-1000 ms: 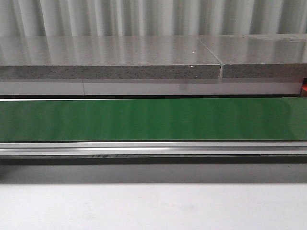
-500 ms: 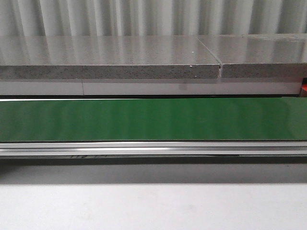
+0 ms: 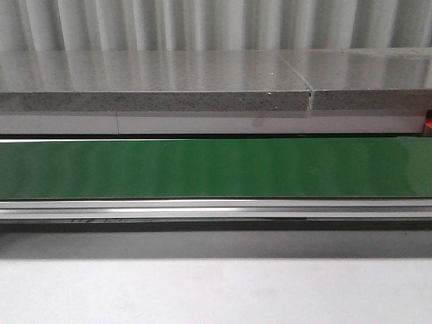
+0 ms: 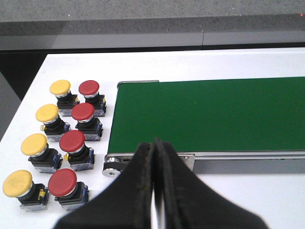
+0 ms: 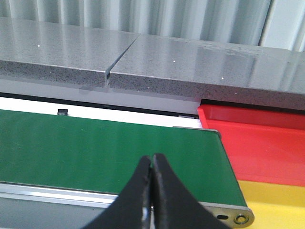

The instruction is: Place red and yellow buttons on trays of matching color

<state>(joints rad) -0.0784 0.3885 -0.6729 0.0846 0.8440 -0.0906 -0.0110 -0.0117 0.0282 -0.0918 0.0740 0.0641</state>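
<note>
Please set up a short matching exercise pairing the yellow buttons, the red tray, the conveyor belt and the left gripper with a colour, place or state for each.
Things:
1. yellow buttons
2. red tray
3. conveyor belt
4. left gripper

Descriptions:
A. green and bare
B. fingers closed together, holding nothing
C. in a row alongside the red buttons
D. next to the yellow tray

Pairs: 1-C, 2-D, 3-A, 4-B
</note>
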